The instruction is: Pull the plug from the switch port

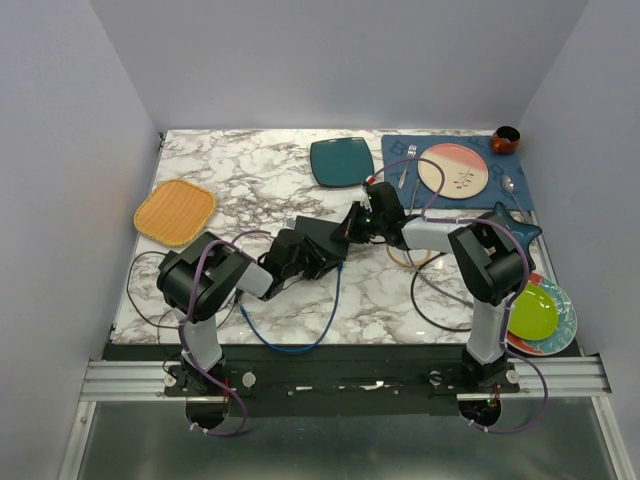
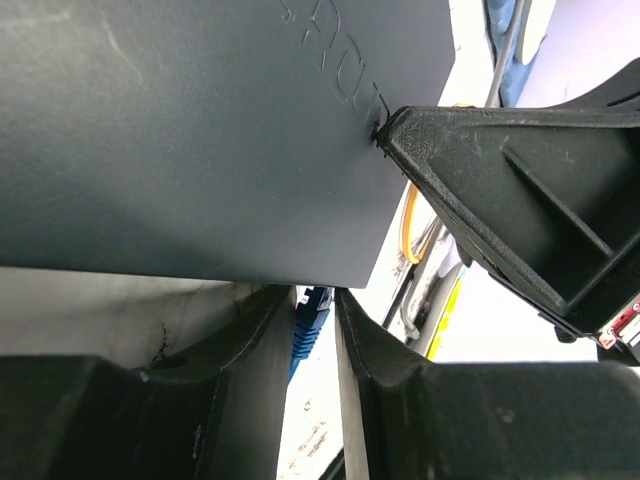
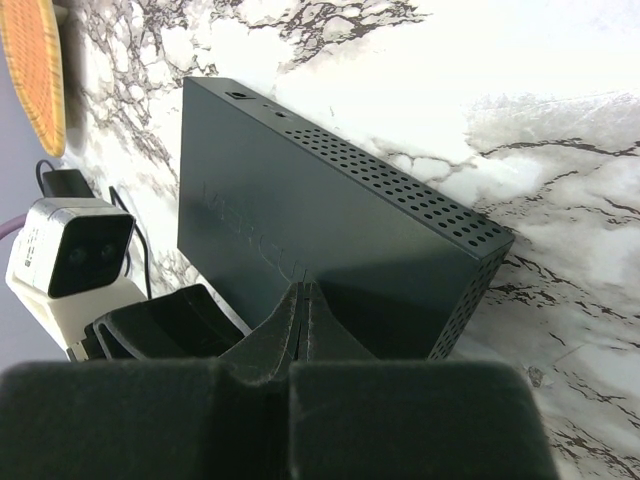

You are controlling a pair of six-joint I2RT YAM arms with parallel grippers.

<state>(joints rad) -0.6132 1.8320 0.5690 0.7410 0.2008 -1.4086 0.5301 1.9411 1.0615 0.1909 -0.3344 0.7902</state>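
Observation:
The switch (image 1: 322, 236) is a flat matte-black box lying mid-table between my two arms; its top fills the left wrist view (image 2: 200, 130) and its perforated side shows in the right wrist view (image 3: 400, 215). A blue plug (image 2: 310, 325) sits in its near edge, its blue cable (image 1: 300, 335) looping toward the table front. My left gripper (image 2: 315, 297) stands around the plug, the left finger against it and a gap at the right finger. My right gripper (image 3: 306, 287) is shut with its tips resting on the switch's top, near the far corner (image 2: 395, 125).
A dark teal square plate (image 1: 340, 161) lies behind the switch. At the back right a blue placemat (image 1: 395, 155) holds a pink plate (image 1: 453, 168) and cutlery, with a copper cup (image 1: 506, 139) beyond. An orange woven mat (image 1: 175, 212) lies left; a green plate (image 1: 532, 312) right. A yellow cable (image 2: 410, 235) and black cables trail nearby.

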